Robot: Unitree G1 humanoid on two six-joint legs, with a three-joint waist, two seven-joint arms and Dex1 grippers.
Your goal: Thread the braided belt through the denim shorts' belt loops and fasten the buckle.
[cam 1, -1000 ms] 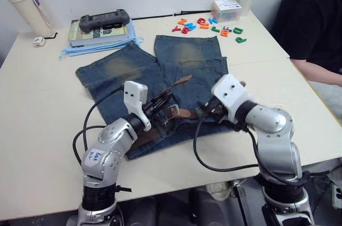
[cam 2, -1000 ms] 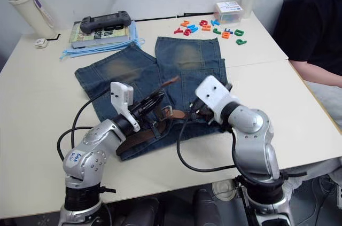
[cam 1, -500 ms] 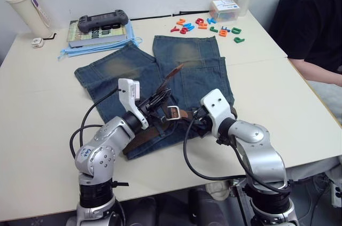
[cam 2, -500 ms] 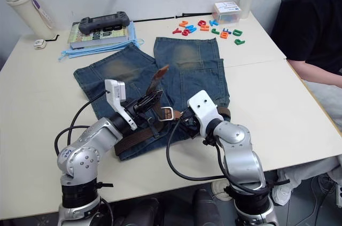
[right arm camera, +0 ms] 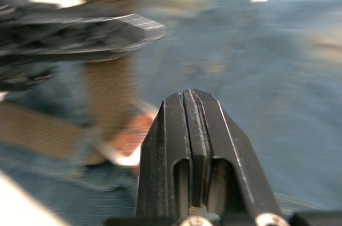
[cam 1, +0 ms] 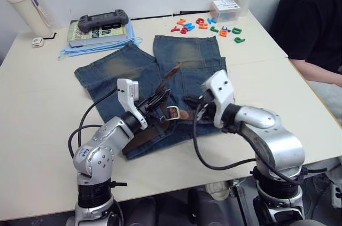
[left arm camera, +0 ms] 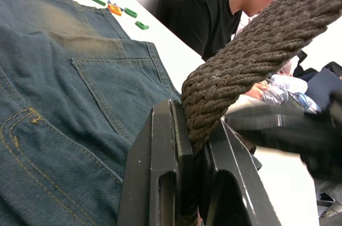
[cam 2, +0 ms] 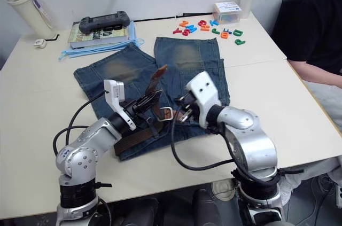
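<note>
The denim shorts (cam 1: 187,55) lie flat in the middle of the table, waistband towards me. The braided belt (cam 1: 145,133) runs along the waistband, and its tan tip (cam 1: 172,70) sticks up over the shorts. My left gripper (cam 1: 158,101) is shut on the woven strap (left arm camera: 256,44) just behind that tip. The buckle (cam 1: 172,112) lies on the waistband below it. My right gripper (cam 1: 190,99) hovers just right of the strap, shut with nothing between its fingers (right arm camera: 176,124). The arms and strap hide most of the belt loops, but one shows over the belt just left of the buckle.
At the back left are a book with a dark game controller (cam 1: 103,21) on it and a white bottle (cam 1: 24,9). Coloured plastic letters (cam 1: 206,26) and a small box (cam 1: 225,9) lie at the back right. A person in black (cam 1: 315,28) sits at the table's right edge.
My right gripper has shut and lifted from the waistband to beside the raised strap. The left gripper has kept its hold on the belt with little movement.
</note>
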